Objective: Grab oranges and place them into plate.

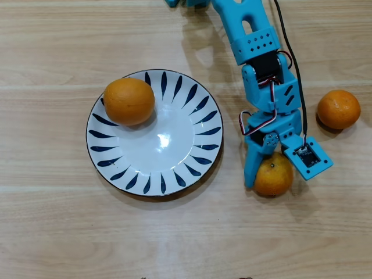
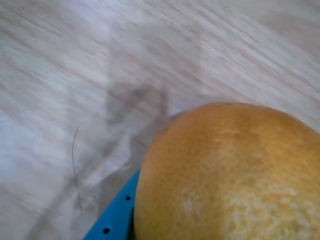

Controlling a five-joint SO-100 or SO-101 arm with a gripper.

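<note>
Item: tabletop [image 1: 52,232], pale wood grain, seen from the overhead view.

Item: plate [image 1: 192,152], white with dark blue petal strokes round the rim, lying left of the tabletop's centre. One of the oranges, here the plated orange [image 1: 129,101], rests on the plate's upper-left rim area.

Item: far orange [image 1: 338,108], alone near the tabletop's right edge, well apart from the plate and just right of the arm.

Item: near orange [image 1: 273,175], right of the plate, toward the lower middle of the tabletop. It sits between the jaws of the gripper [image 1: 272,170]: the long blue finger runs down its left side, the camera-bearing part lies at its upper right. In the wrist view the near orange [image 2: 230,175] fills the lower right of the frame, with a blue finger edge tucked against its lower left.

State of jaws: closed around the near orange, as far as the overhead view shows; whether the fruit is lifted or on the wood cannot be told.

Governing relation: the plate lies to the left of the jaws in the overhead view, near but not touching. The fruit is round, so no long axis matters. Judged next need: lift and carry leftward to the plate's bare centre, clear of the plated orange.

Tally, judged: one placed, one in hand, one waiting.
</note>
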